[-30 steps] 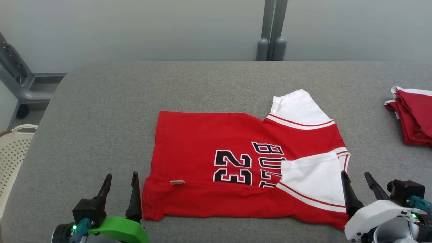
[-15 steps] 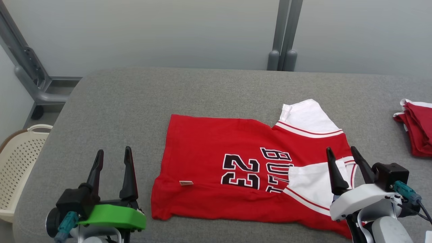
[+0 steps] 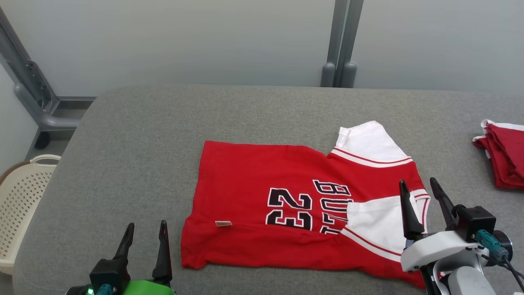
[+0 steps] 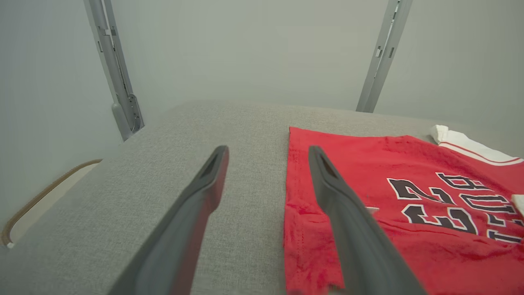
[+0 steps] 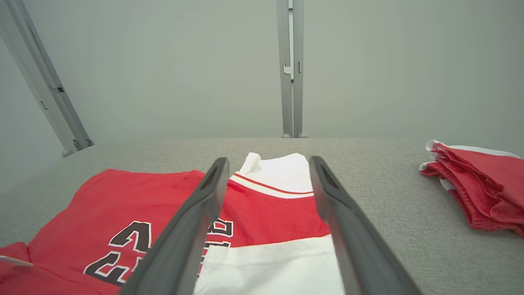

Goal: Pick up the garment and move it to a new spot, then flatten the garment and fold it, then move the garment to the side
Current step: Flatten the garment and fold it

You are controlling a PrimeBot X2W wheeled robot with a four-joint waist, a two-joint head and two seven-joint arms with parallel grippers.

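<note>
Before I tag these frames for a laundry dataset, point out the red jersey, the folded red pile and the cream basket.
red jersey (image 3: 233,205): head view, plain red cloth left of the number.
folded red pile (image 3: 507,151): head view, its top red layer.
cream basket (image 3: 20,196): head view, its perforated wall.

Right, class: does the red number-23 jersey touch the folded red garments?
No, bare grey fabric table separates the red jersey from the folded red garments.

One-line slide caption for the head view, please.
Red 23 jersey flat on the grey table, near sleeve folded in; left gripper and right gripper open at its near corners.
</note>
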